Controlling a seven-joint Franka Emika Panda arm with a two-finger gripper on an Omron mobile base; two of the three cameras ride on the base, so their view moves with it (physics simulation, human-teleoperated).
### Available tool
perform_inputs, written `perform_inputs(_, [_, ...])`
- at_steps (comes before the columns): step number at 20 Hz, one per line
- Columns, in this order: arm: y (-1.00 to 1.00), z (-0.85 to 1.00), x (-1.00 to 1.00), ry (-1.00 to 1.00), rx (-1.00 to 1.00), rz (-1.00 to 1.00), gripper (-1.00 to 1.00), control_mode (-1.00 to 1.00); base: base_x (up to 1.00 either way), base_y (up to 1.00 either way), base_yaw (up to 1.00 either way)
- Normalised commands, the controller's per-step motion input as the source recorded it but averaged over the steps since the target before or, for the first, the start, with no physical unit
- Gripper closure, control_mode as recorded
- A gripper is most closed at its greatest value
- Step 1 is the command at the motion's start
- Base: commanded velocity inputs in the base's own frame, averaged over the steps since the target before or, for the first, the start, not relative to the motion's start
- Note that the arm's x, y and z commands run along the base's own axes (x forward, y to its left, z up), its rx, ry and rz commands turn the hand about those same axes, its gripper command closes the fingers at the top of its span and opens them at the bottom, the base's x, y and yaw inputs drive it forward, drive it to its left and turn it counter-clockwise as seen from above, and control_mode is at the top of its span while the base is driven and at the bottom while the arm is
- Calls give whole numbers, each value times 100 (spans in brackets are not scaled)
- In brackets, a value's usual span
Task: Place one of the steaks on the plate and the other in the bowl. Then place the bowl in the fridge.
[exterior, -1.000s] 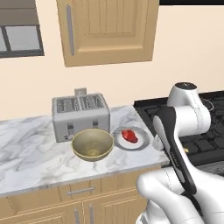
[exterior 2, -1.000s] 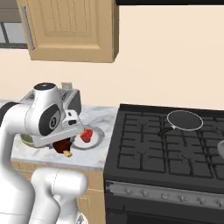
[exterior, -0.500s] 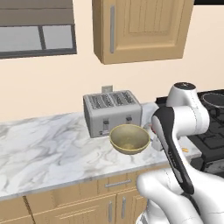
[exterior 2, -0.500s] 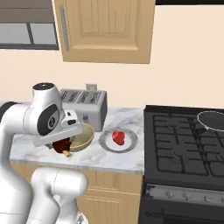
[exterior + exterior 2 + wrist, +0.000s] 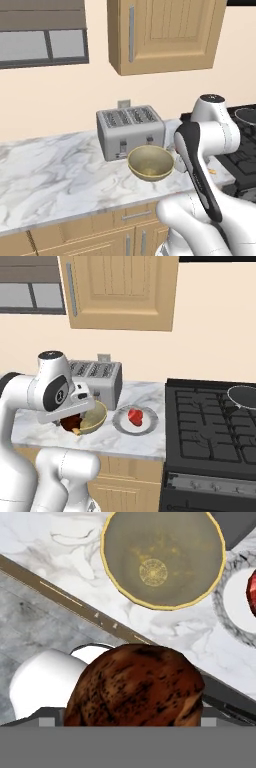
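My gripper [image 5: 71, 421] is shut on the dark reddish-brown steak [image 5: 70, 424], holding it just off the counter's front edge beside the bowl. In the hand view this steak [image 5: 135, 687] hides the fingertips. The tan-yellow bowl [image 5: 151, 162] [image 5: 96, 417] [image 5: 162, 559] stands empty on the marble counter in front of the toaster. To its right, the ribbed silvery plate [image 5: 120, 423] [image 5: 225, 612] carries the bright red steak [image 5: 135, 416] [image 5: 251, 592]. The fridge is out of view.
A steel toaster [image 5: 131, 131] [image 5: 95, 378] stands behind the bowl by the wall. The black stove [image 5: 210, 421] adjoins the counter on the right, with a grey pan [image 5: 242, 396] on it. Bare marble counter [image 5: 50, 175] stretches left. A wooden wall cabinet [image 5: 165, 35] hangs overhead.
The whole picture has slid to the right in both base views, so the base has driven left. The dark steak stays in the gripper; bowl and plate have not moved on the counter.
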Motion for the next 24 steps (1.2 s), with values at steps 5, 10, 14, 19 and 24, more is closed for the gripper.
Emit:
perform_inputs(5, [0, 0, 0, 0, 0, 0, 100, 100, 27, 35, 0])
perform_inputs(10, [33, -8, 38, -4, 0, 0, 100, -100, 5, 8, 0])
perform_inputs(14, [42, -10, 74, -3, 0, 0, 100, -100, 0, 0, 0])
perform_inputs(19, [4, -16, 75, -2, 0, 0, 100, -100, 0, 0, 0])
perform_inputs(24, [-3, -40, 18, -8, 0, -1, 100, -100, 0, 0, 0])
